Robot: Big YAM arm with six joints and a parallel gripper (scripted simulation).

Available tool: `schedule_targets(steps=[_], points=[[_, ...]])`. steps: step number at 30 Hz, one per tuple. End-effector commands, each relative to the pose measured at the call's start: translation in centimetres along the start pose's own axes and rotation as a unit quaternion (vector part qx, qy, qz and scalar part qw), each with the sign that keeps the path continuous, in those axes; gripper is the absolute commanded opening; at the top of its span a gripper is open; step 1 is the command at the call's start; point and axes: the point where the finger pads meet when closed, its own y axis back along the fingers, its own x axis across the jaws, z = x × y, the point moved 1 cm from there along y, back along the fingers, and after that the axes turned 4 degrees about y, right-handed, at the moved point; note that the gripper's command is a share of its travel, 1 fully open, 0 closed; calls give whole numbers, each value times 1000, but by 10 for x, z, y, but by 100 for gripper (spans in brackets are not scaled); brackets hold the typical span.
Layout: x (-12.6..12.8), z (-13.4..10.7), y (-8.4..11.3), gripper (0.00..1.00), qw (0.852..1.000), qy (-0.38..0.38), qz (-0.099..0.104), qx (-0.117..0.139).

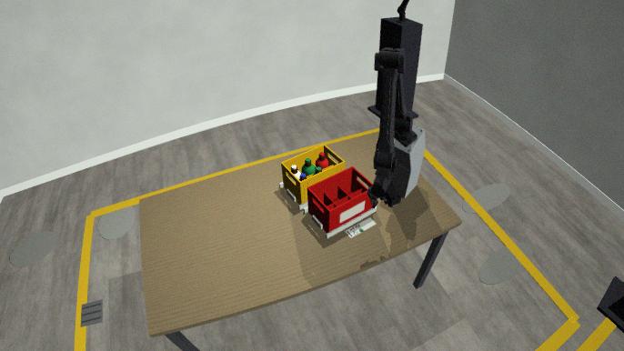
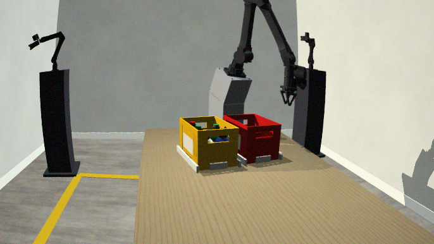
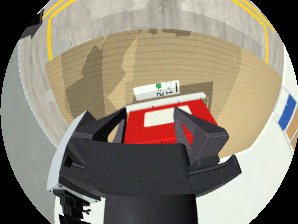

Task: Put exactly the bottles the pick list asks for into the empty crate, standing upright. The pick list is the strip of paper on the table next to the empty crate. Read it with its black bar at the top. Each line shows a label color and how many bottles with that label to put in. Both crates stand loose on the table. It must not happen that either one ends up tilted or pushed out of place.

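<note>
My gripper (image 1: pixel 373 202) (image 2: pixel 288 103) (image 3: pixel 150 110) is open and empty, above and beside the red crate's labelled side. The red crate (image 1: pixel 334 220) (image 2: pixel 259 148) (image 3: pixel 135 128) is upright, with dividers and no bottles visible inside. The yellow crate (image 1: pixel 291 184) (image 2: pixel 218 155) stands beside it and holds a red bottle (image 1: pixel 322 162), a green bottle (image 1: pixel 308 170), another green cap (image 1: pixel 318 170), a white bottle (image 1: pixel 296 173) and a blue cap (image 1: pixel 303 175); its walls hide the rest. The pick list (image 1: pixel 361 228) (image 3: pixel 156 90) lies by the red crate; a green mark shows, its writing is unreadable.
Pale strips (image 1: pixel 350 224) (image 2: pixel 187 158) (image 3: pixel 165 102) run along the bases of the crates on the wooden table (image 1: pixel 218 255) (image 2: pixel 269 202). The grey arm pedestal (image 1: pixel 414 159) (image 2: pixel 234 91) stands behind the crates. The crates stand close together.
</note>
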Motion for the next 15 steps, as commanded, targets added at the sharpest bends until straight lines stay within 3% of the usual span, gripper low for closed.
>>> schedule_targets(steps=[1, 15], points=[[-20, 10, 10, 61, 997, 74, -21, -18], [-25, 12, 11, 61, 995, 96, -29, -25]])
